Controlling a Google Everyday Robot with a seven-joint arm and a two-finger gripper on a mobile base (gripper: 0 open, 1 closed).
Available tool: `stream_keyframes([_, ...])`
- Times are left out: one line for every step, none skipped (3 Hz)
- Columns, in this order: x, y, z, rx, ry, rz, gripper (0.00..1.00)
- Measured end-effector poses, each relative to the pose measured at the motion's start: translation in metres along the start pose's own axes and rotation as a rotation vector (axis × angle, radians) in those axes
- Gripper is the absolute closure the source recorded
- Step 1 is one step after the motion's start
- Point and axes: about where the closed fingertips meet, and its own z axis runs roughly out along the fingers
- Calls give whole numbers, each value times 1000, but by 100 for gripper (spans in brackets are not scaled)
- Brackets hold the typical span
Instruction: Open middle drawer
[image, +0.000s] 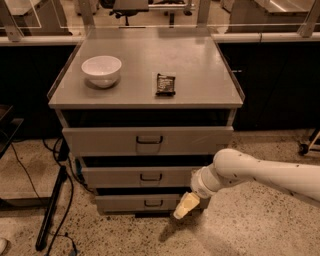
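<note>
Middle drawer (120, 177): second front below counter (200, 65) front edge, loop handle (150, 177) centred, ungrasped.
Gripper (186, 205): low, under front-right corner, by right end of bottom drawer (125, 202); opening impossible to tell.
Risk: hooking bottom handle instead, given low start; slipping off small loop.
</note>
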Motion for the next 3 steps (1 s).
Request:
stream_keyframes([1,-1,2,-1,-1,2,0])
stream_keyframes([4,-2,5,9,-2,14,0])
stream_keyframes([3,-17,12,34,-10,23,0])
